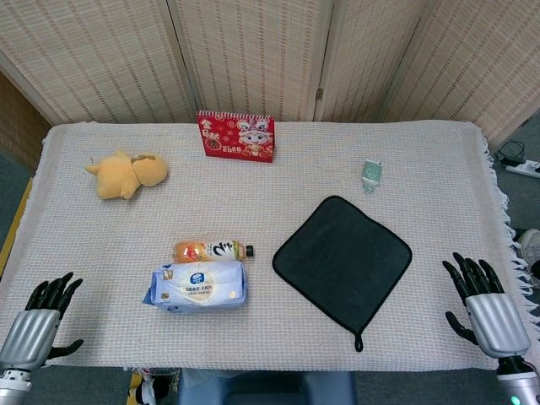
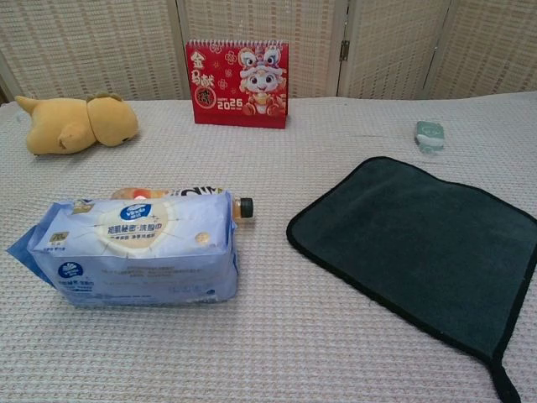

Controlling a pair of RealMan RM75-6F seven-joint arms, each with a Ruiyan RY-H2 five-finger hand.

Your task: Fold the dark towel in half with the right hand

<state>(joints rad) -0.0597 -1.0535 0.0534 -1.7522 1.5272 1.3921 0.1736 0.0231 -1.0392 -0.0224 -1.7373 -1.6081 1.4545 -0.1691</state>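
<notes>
The dark towel (image 1: 343, 260) lies flat and unfolded on the table, turned like a diamond, with a small hanging loop at its near corner. In the chest view the dark towel (image 2: 424, 240) fills the right side. My right hand (image 1: 485, 308) hovers at the table's near right edge, to the right of the towel and apart from it, fingers spread and holding nothing. My left hand (image 1: 38, 319) sits at the near left corner, fingers also spread and empty. Neither hand shows in the chest view.
A blue-and-white tissue pack (image 1: 197, 285) lies left of the towel with an orange drink bottle (image 1: 211, 251) just behind it. A yellow plush toy (image 1: 126, 174) is far left, a red calendar (image 1: 235, 136) at the back, a small green packet (image 1: 372, 174) behind the towel.
</notes>
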